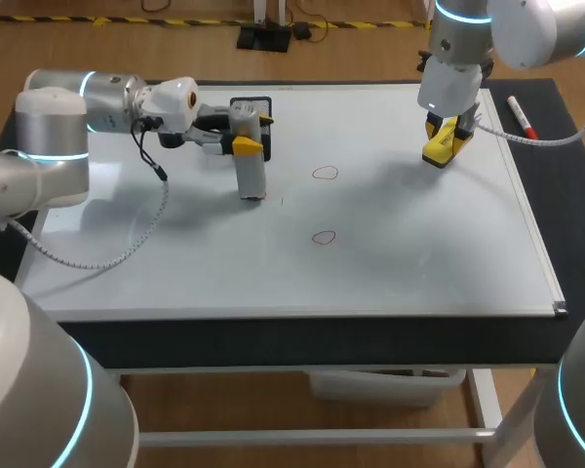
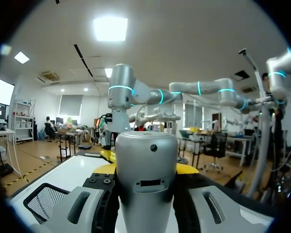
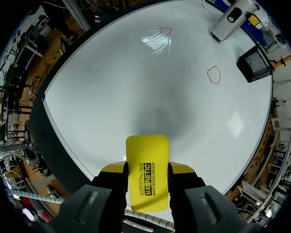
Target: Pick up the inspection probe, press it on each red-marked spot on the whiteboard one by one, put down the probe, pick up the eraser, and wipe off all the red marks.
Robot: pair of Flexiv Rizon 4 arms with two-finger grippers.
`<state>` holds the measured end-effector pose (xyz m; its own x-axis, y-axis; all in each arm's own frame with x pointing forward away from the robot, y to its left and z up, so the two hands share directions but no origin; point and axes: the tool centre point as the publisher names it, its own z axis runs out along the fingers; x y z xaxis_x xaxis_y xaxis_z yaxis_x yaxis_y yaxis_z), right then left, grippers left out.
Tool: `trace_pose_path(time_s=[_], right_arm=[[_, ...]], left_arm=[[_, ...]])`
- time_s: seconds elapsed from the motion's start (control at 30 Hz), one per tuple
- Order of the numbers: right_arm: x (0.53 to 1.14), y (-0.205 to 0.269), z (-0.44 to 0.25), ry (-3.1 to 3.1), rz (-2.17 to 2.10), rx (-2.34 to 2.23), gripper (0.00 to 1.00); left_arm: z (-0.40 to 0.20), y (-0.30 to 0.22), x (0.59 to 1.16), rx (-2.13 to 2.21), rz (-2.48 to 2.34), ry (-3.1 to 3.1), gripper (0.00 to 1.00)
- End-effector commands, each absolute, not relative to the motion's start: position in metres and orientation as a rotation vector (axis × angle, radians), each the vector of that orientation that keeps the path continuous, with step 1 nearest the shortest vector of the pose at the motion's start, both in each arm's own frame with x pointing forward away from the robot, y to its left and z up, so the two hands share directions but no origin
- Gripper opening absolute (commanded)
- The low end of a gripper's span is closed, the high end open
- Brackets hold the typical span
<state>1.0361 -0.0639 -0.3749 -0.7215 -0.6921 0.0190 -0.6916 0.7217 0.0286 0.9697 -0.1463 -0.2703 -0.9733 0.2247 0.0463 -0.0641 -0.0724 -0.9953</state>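
Observation:
My left gripper (image 1: 253,134) is shut on the silver inspection probe (image 1: 251,166). The probe stands upright with its lower end at the whiteboard (image 1: 419,253), left of the two red marks (image 1: 324,174) (image 1: 323,237). In the left wrist view the probe (image 2: 146,160) fills the gap between the gripper's (image 2: 146,171) yellow tips. My right gripper (image 1: 443,142) is shut on the yellow eraser (image 1: 439,148) over the board's back right. The right wrist view shows the eraser (image 3: 146,170) in the gripper (image 3: 146,180), with the red marks (image 3: 214,75) (image 3: 165,31) and the probe (image 3: 231,22) far ahead.
A black mesh basket (image 1: 251,103) stands at the board's back edge just behind the probe; it also shows in the wrist views (image 2: 43,201) (image 3: 255,63). A red-capped marker (image 1: 522,117) lies on the dark mat right of the board.

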Motion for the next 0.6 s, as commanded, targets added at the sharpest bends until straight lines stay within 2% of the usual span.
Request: trace_pose_path(time_s=[0.03, 0.6], right_arm=[[1.0377, -0.064, -0.3739, -2.883, -0.025, 1.162, 0.0], [1.0377, -0.064, -0.3739, -2.883, -0.025, 1.162, 0.0]], left_arm=[[-0.274, -0.1466, 0.9739, -0.196, 2.149, -1.974, 0.0], [-0.2785, -0.1489, 0.973, -0.208, 2.128, -1.977, 0.0]])
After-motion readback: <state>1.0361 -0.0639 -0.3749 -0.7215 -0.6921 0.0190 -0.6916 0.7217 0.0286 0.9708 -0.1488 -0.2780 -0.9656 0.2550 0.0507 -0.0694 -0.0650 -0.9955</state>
